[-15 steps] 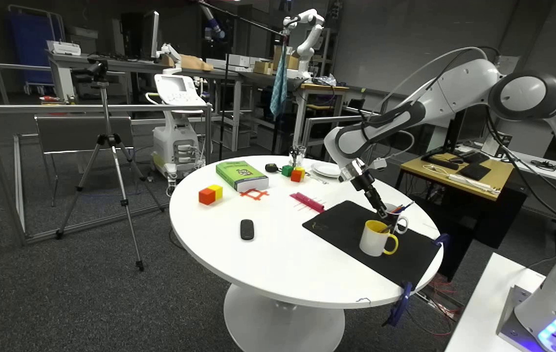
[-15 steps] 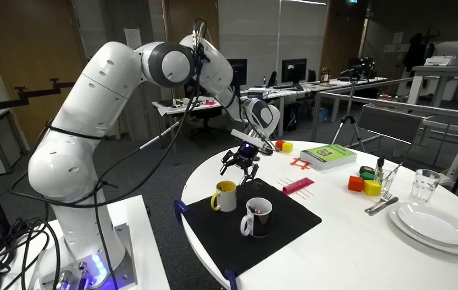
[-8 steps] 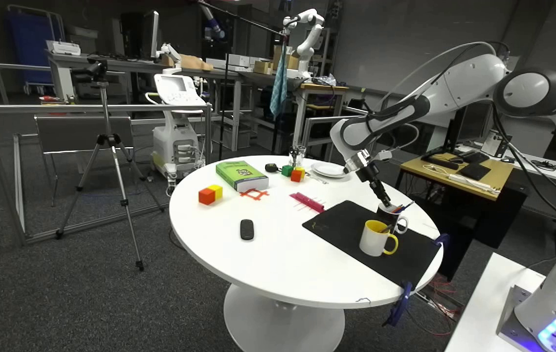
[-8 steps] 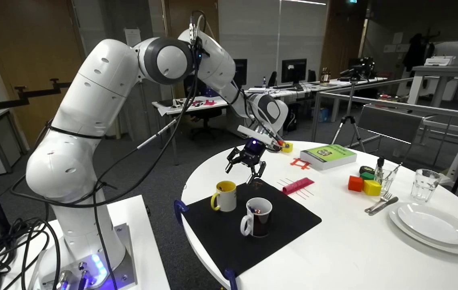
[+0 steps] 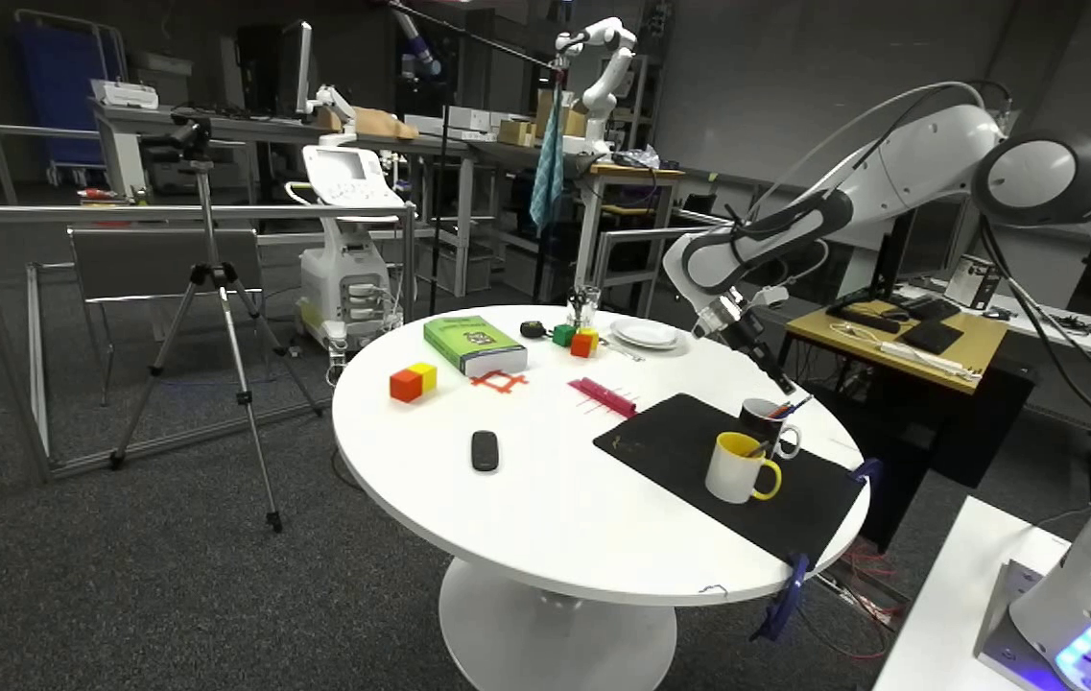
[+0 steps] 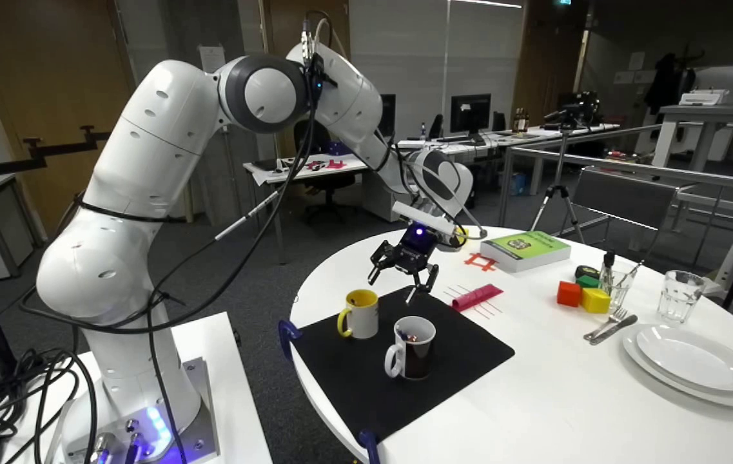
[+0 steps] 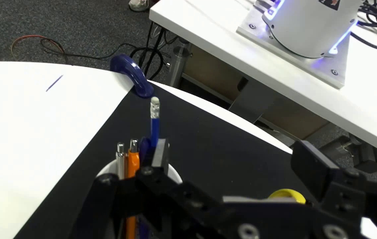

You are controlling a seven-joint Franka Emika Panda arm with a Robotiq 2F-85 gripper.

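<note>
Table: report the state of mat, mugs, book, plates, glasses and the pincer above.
Pincer: open, holding nothing.
Dark mug: upright, holding pens and a pencil.
Yellow-handled mug: upright, contents unclear.
Mat: flat, clamped at two corners.
Book: closed, flat.
Plates: stacked, smaller on top.
Glass by green cube: upright, holding slim items.
Other glass: upright, looks empty.

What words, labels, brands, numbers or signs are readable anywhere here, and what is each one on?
No text can be read with certainty.
Green book: lettering on its cover, too small and blurred to read.
Posted paper sheet: too small to read.
Green lit sign at the top edge of an exterior view: cut off, unreadable.
Black sticker on the robot base: cut off, no legible lettering.
Any other markings: too small or blurred.
</note>
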